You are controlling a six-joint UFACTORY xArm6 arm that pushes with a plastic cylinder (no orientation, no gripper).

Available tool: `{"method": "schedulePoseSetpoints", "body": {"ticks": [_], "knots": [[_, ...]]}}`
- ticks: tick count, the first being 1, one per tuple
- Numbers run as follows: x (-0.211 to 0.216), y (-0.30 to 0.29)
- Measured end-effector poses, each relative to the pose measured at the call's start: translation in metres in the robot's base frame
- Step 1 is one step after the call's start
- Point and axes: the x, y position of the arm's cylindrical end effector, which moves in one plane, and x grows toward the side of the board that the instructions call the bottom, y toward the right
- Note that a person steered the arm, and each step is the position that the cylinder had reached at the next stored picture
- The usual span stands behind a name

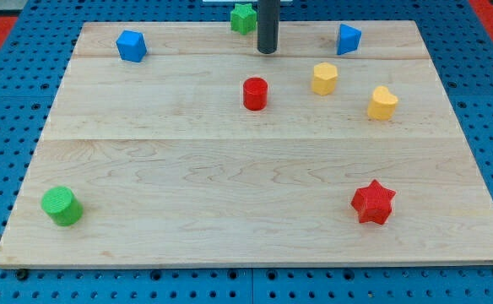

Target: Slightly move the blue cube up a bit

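The blue cube (132, 46) sits near the view's top left of the wooden board (230, 194). My tip (267, 51) is at the top centre of the board, well to the right of the blue cube and not touching it. The tip stands just right of a green block (243, 18) and above a red cylinder (255, 93). A second blue block (348, 38), more angular in shape, lies at the top right, to the right of the tip.
A yellow block (324, 78) and a yellow heart-like block (382, 102) lie right of the red cylinder. A red star (373, 202) is at the bottom right. A green cylinder (62, 206) is at the bottom left.
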Motion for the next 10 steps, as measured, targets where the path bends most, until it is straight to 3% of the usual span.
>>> {"method": "schedulePoseSetpoints", "body": {"ticks": [2,5,9,10], "knots": [[0.060,-0.021],[0.055,0.009],[0.042,0.006],[0.063,-0.031]]}}
